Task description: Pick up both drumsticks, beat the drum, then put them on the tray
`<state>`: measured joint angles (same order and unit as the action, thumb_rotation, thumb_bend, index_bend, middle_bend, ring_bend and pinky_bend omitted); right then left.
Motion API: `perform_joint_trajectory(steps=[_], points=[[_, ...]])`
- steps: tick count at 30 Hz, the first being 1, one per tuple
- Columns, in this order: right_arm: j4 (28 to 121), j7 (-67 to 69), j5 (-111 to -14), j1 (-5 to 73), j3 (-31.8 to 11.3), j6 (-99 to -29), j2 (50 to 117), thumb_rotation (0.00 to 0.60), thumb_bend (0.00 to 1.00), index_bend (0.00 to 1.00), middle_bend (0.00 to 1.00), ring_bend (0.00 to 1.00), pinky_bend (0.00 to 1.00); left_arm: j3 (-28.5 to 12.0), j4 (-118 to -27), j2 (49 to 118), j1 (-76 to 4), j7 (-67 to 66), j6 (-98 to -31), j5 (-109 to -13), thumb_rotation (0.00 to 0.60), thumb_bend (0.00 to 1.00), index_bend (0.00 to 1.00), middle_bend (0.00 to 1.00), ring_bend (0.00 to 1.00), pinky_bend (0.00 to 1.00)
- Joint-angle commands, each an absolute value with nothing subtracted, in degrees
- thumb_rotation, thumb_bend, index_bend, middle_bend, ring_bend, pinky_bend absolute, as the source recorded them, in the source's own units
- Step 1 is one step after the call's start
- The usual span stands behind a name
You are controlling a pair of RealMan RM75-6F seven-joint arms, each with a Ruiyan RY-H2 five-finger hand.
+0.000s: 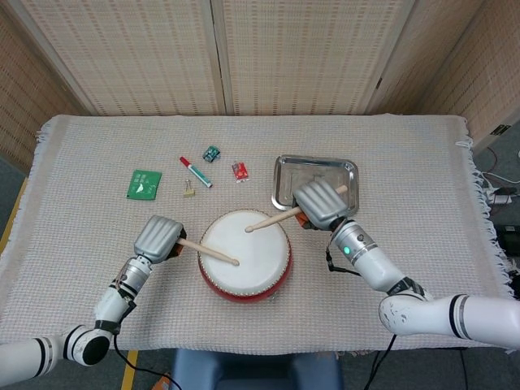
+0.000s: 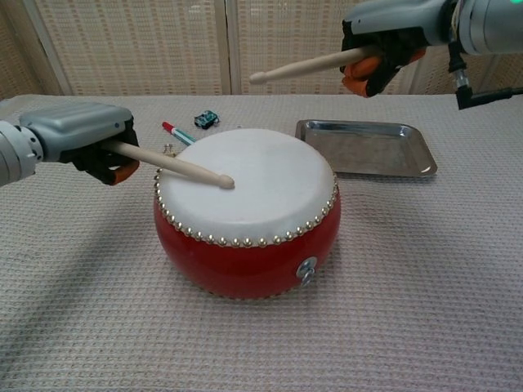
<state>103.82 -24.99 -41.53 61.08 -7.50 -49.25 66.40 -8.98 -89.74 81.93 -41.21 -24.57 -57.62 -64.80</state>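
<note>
A red drum (image 1: 244, 258) (image 2: 246, 211) with a white skin stands at the table's front centre. My left hand (image 1: 158, 238) (image 2: 82, 139) grips a wooden drumstick (image 1: 207, 251) (image 2: 176, 167) whose tip rests on the skin's left part. My right hand (image 1: 320, 203) (image 2: 384, 41) holds the other drumstick (image 1: 273, 219) (image 2: 306, 67) raised above the drum, tip pointing left. A shiny metal tray (image 1: 315, 180) (image 2: 365, 149) lies behind the drum to the right, partly hidden by my right hand in the head view.
Behind the drum to the left lie a red-capped marker (image 1: 195, 172) (image 2: 177, 133), a green card (image 1: 144, 184), a small teal item (image 1: 211, 153) (image 2: 207, 120), a small red item (image 1: 240, 170) and a clip (image 1: 189, 189). A woven cloth (image 1: 422, 171) covers the table.
</note>
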Motion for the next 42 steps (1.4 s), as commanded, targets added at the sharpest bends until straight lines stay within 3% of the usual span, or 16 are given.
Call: perform_joint_trajectory(steps=[1,7,15,19,31,42], points=[[99.5,-29.2,-38.8,62.4,-4.2,-46.9,70.0,0.600,0.75,1.00,1.00,1.00,1.00,-11.0,-93.3,78.7,-40.2,-22.0,-61.3,-66.3,0.600,0.68,1.00,1.00,1.00,1.00],[93.1,-37.6,-33.3,65.1,0.6,-46.8,76.5,0.600,0.75,1.00,1.00,1.00,1.00,-12.5,-97.8,74.3,-38.8,-17.8,-63.7,-68.6,0.600,0.68,1.00,1.00,1.00,1.00],[101.6,-29.3,-40.4,62.4,-6.4,-51.8,71.0,0.600,0.75,1.00,1.00,1.00,1.00,-9.0,-92.4,79.9,-40.5,-20.3,-58.6,-66.5,0.600,0.68,1.00,1.00,1.00,1.00],[104.2,-27.7,-42.3,61.4,-7.3,-52.2,68.4,0.600,0.75,1.00,1.00,1.00,1.00,-7.1,-88.6,83.1,-41.6,-24.5,-56.7,-65.7,0.600,0.68,1.00,1.00,1.00,1.00],[93.4,-36.6,-33.3,64.2,-0.4,-47.1,76.3,0.600,0.75,1.00,1.00,1.00,1.00,-12.2,-98.1,74.3,-39.0,-19.2,-64.6,-68.7,0.600,0.68,1.00,1.00,1.00,1.00],[106.1,-27.2,-42.9,60.3,-7.6,-52.4,65.9,0.600,0.75,1.00,1.00,1.00,1.00,-7.5,-89.7,82.2,-41.8,-24.1,-56.9,-65.0,0.600,0.68,1.00,1.00,1.00,1.00]])
